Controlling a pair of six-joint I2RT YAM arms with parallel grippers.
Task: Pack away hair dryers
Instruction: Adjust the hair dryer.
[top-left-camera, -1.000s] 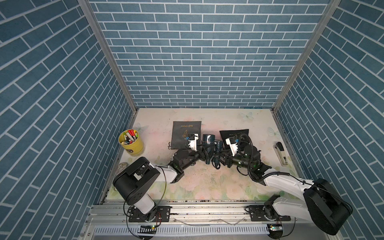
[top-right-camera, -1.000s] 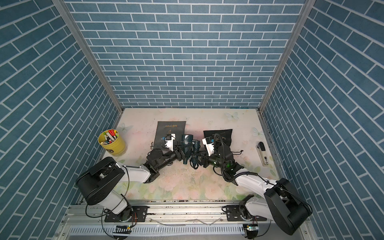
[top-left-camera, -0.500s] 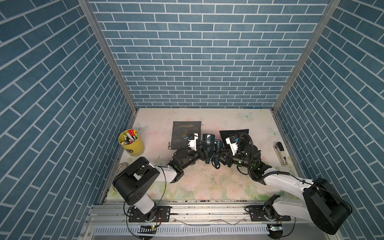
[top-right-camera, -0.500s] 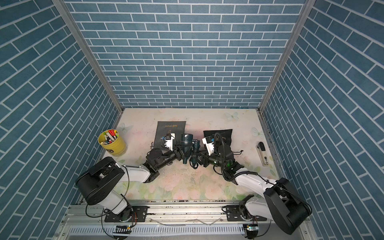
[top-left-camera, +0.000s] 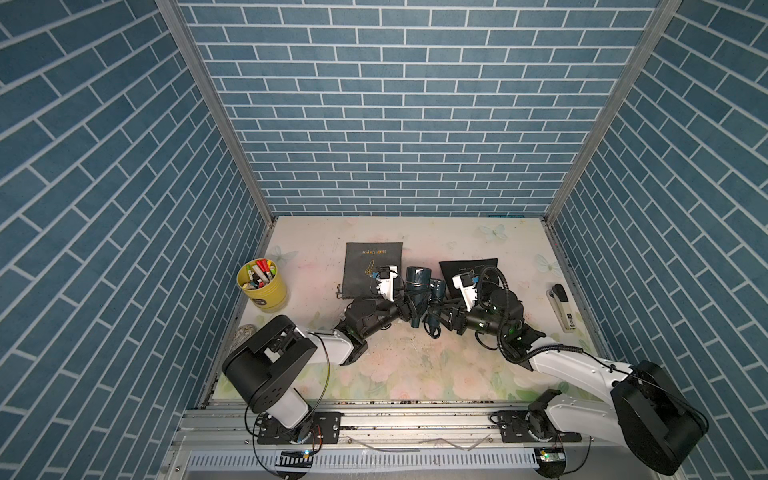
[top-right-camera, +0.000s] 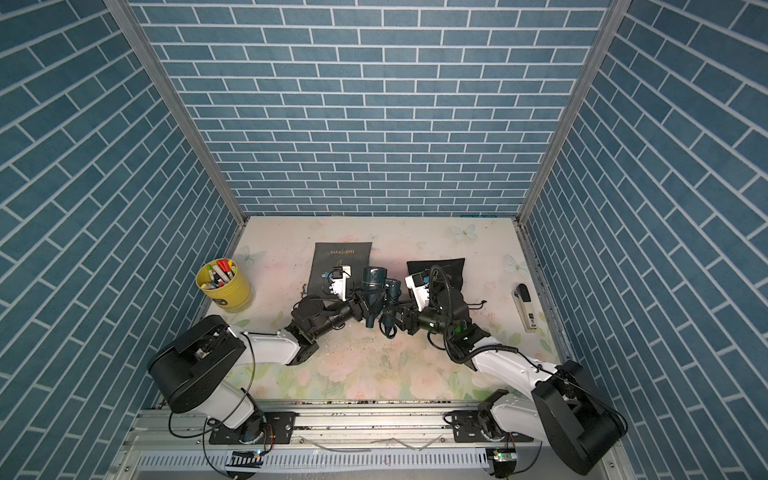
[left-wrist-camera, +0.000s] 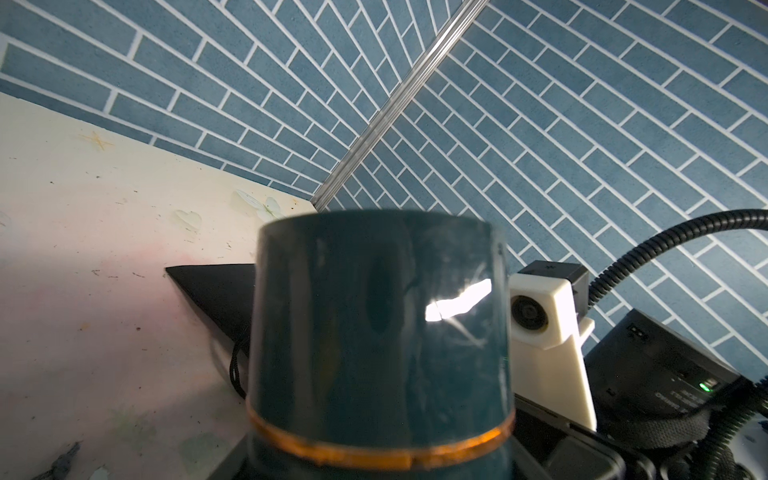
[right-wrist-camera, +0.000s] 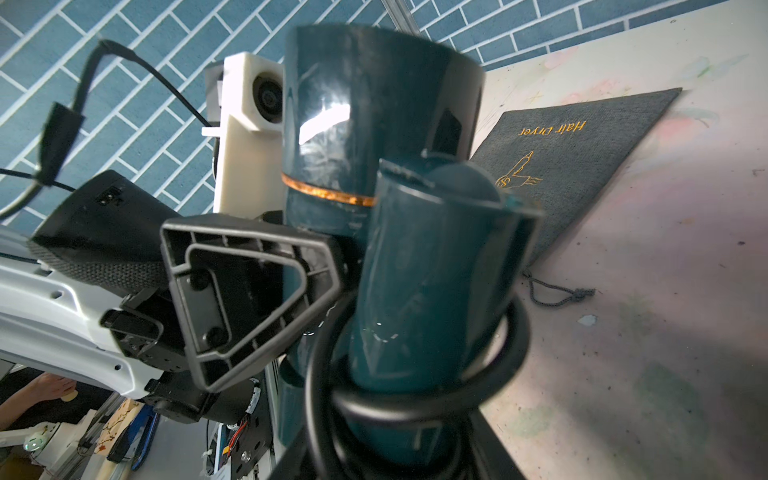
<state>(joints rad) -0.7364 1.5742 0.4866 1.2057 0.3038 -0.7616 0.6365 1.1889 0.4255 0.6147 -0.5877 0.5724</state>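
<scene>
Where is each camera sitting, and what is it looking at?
Both top views: high up, looking down at the table; the left arm and right arm show, left claw and right claw at the teal hair dryer.
Left wrist: on the left arm, facing the dryer's barrel; right arm's camera shows.
Right wrist: on the right arm, facing dryer and grey pouch; left claw shows.
Shared: all views see the dryer.
</scene>
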